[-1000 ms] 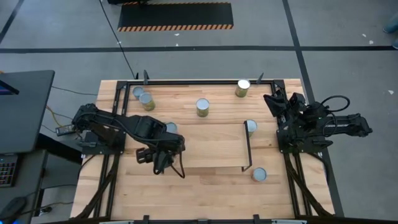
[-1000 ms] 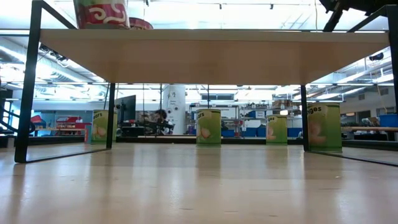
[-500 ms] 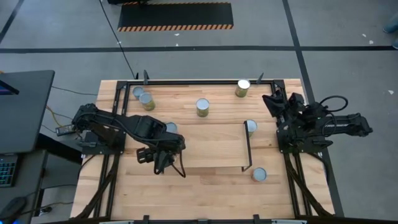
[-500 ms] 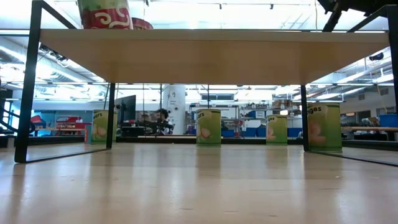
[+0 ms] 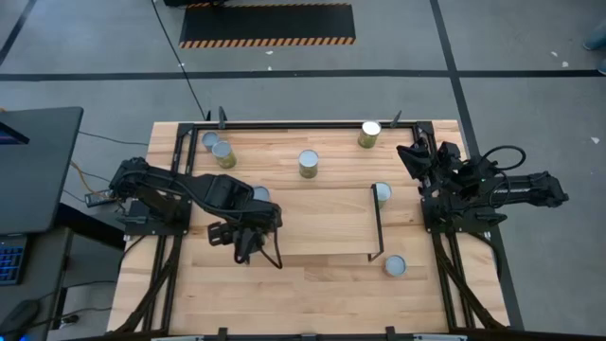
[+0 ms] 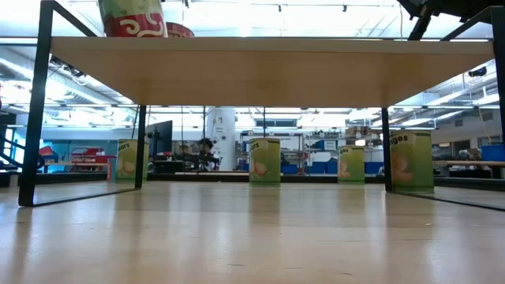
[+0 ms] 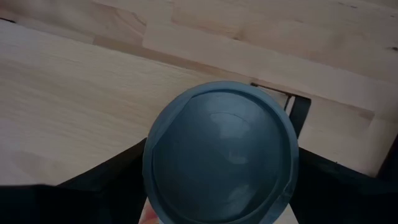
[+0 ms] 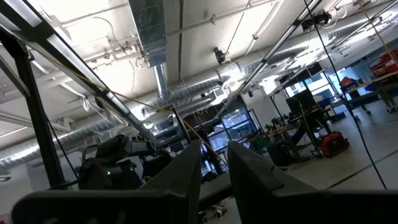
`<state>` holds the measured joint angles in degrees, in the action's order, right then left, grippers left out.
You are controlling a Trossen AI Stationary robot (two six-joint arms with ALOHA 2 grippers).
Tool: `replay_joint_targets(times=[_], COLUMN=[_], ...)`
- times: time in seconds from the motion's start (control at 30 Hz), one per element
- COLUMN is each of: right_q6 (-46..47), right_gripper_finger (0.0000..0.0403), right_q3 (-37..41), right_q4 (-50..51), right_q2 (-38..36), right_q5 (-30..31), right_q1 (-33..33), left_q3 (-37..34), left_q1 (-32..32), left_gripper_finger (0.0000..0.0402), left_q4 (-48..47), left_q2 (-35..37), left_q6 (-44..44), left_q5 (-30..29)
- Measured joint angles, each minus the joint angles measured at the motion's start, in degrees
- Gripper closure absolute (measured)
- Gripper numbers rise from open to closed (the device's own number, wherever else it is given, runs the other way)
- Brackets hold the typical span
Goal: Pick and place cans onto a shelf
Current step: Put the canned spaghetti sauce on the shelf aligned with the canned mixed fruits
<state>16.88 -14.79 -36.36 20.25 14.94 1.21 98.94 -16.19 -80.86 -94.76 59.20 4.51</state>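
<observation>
From its wrist, the left gripper point(image 7: 217, 205) holds a can point(image 7: 221, 155) above the shelf point(image 5: 312, 220). The right gripper point(image 8: 214, 171), nearly closed, points off the counter point(image 5: 312, 294).

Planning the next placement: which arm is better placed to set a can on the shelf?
The left. Its gripper is over the shelf, with a can between its fingers. The right gripper is parked at the table's right edge, holding nothing.

The high view looks straight down on the whole table point(image 5: 312, 284). The low view looks level beneath the shelf point(image 6: 268, 67), which both share. Wrist cameras: left close over a can point(image 7: 221, 152), right aimed at the ceiling.
</observation>
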Motion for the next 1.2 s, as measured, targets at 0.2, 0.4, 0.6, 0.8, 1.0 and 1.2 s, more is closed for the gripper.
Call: replay_joint_targets(times=[0.2, 0.4, 0.6, 0.8, 1.0, 1.2], right_q6=[0.00, -0.09, -0.11, -0.51, -0.57, -0.57], right_gripper_finger=[0.0315, 0.0315, 0.0315, 0.0315, 0.0315, 0.0315], right_q3=[0.00, 0.00, 0.00, 0.00, 0.00, 0.00], right_q4=[0.00, 0.00, 0.00, 0.00, 0.00, 0.02], right_q2=[0.00, 0.00, 0.00, 0.00, 0.00, 0.00], right_q5=[0.00, 0.44, 0.85, 1.09, 1.09, 1.09], right_q1=[0.00, 0.02, 0.02, 0.02, 0.02, 0.02], left_q3=[0.01, 0.02, 0.02, 0.02, 0.02, 0.04], left_q1=[0.00, -0.04, -0.07, -0.07, -0.07, -0.25], left_gripper_finger=[0.0083, 0.0086, 0.0109, 0.0087, 0.0074, 0.0081], left_q4=[0.52, -0.15, -0.37, -0.02, -0.04, -0.13], left_q2=[0.00, 0.00, 0.01, 0.02, 0.00, 0.80], left_q6=[-0.07, 0.28, 0.59, 0.32, -0.13, -1.29], left_q5=[0.00, -0.34, -0.40, -0.41, -1.87, -1.80])
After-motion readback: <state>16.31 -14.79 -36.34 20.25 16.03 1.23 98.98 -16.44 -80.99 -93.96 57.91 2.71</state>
